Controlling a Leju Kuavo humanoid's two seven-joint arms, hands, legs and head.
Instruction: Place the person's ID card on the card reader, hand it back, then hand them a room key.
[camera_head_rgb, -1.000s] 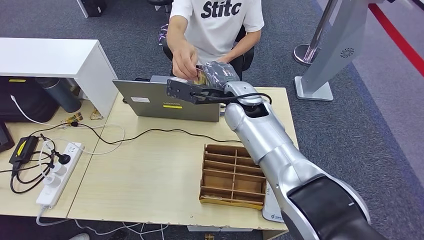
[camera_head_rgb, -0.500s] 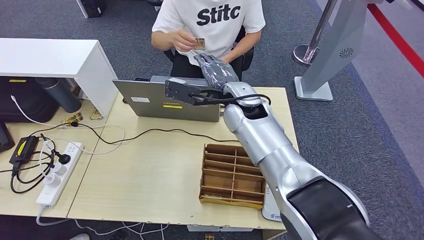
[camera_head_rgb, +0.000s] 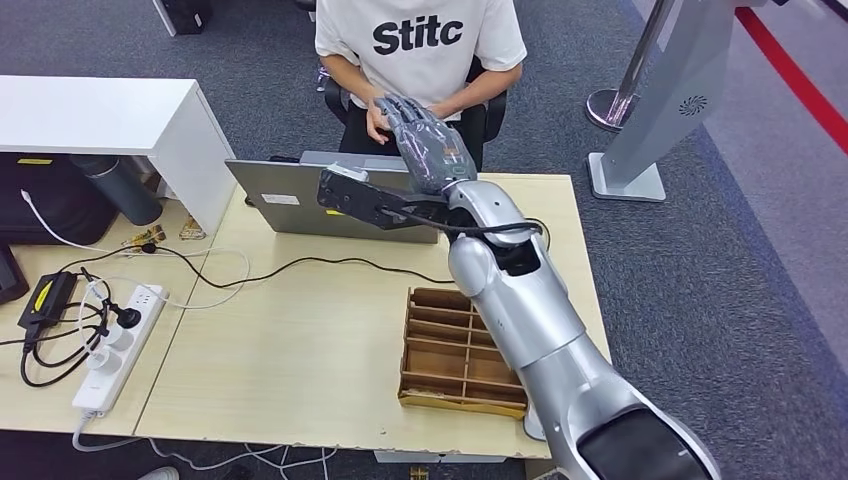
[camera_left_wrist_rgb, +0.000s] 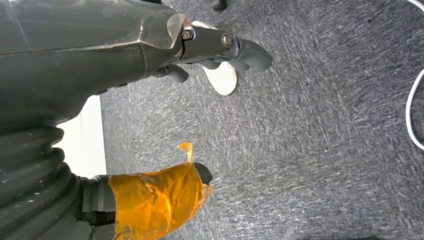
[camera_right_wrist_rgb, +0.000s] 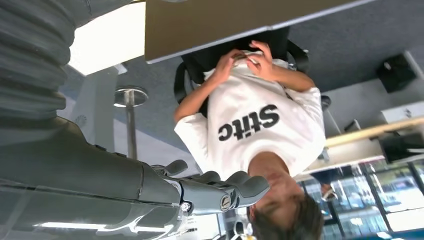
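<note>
The robot's grey right hand (camera_head_rgb: 425, 140) hangs beyond the silver laptop (camera_head_rgb: 330, 205), fingers spread and grasping nothing. The seated person's hands (camera_head_rgb: 380, 112) lie at its 10 o'clock. I judge the ID card is there, though I cannot make it out. The brown wooden divided tray (camera_head_rgb: 407, 345) on the tabletop (camera_head_rgb: 300, 340), at the hand's 6 o'clock, is likeliest for the room key. The left hand (camera_left_wrist_rgb: 125, 65) hangs slack and empty over the floor.

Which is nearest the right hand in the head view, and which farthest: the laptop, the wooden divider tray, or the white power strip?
From the right hand, raised past the desk's far edge toward the person:
1. Laptop, just below the hand at the desk's far edge.
2. Wooden divider tray, on the near right part of the desk, beside the forearm.
3. White power strip, far left.
</note>
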